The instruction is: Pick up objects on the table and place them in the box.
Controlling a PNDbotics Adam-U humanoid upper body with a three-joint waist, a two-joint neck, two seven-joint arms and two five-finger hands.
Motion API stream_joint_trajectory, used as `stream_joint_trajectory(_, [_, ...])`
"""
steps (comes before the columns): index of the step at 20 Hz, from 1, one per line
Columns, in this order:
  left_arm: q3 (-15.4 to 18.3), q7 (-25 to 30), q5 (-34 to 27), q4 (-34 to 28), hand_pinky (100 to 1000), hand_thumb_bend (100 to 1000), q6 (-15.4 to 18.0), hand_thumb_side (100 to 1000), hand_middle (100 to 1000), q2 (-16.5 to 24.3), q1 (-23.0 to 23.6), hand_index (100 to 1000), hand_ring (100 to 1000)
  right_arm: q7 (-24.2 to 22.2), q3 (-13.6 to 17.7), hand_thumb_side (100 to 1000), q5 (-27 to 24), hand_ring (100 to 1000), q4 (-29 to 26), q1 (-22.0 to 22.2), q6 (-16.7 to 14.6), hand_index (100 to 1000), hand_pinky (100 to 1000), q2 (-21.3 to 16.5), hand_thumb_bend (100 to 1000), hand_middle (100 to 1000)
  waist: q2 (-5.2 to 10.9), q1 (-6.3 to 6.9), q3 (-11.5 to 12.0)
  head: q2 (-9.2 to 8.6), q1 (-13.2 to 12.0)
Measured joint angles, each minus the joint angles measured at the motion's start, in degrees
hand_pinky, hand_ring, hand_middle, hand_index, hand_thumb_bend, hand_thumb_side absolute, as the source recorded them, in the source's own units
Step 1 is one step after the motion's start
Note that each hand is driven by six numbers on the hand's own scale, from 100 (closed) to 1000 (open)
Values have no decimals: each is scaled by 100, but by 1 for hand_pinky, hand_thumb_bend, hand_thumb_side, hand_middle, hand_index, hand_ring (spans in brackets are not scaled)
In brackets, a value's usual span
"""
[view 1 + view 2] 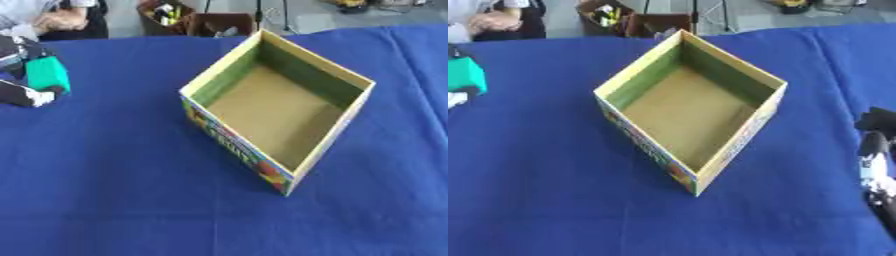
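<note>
The left hand [26, 80], far left of the box [278, 111], is closed around a green block [46, 73]; the right hand [877, 165] is right of the box, its fingers unclear.

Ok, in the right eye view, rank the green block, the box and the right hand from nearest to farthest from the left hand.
1. green block, held by the left hand, left edge.
2. box, mid-table.
3. right hand, right edge.

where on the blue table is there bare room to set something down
Bare cloth runs along the whole near side in front of the box. It is crowded at the left edge, where the left hand holds a green object, and the right hand occupies the right edge.
</note>
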State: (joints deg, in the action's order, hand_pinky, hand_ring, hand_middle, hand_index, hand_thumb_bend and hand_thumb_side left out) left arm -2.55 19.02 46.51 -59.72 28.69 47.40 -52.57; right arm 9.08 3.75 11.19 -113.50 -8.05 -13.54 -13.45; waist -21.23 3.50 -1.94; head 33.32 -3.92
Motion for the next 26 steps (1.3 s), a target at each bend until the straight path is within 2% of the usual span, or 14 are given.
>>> stream_joint_trajectory(5, [-184, 239, -416, -484, 393, 100, 35, 494, 526, -108, -170, 695, 337, -6, 13, 595, -78, 827, 0, 3, 20, 813, 861, -61, 100, 622, 134, 44, 13, 94, 70])
stream_joint_trajectory(11, [-419, 631, -834, -809, 388, 100, -33, 489, 517, -580, -570, 694, 333, -6, 13, 591, -219, 827, 0, 2, 31, 813, 862, -143, 100, 622, 261, 93, -58, 150, 95])
stream_joint_trajectory(21, [-573, 979, -1185, -906, 374, 100, -135, 485, 508, -1376, -1007, 699, 320, -27, 12, 583, -364, 827, 0, -22, 70, 814, 861, -154, 100, 622, 324, 151, -166, 190, 89])
stream_joint_trajectory(26, [-585, 1016, -1259, -902, 365, 100, -311, 486, 495, -1986, -1248, 689, 319, -27, 12, 581, -419, 827, 0, -97, 100, 814, 862, -160, 100, 622, 324, 198, -301, 189, 50])
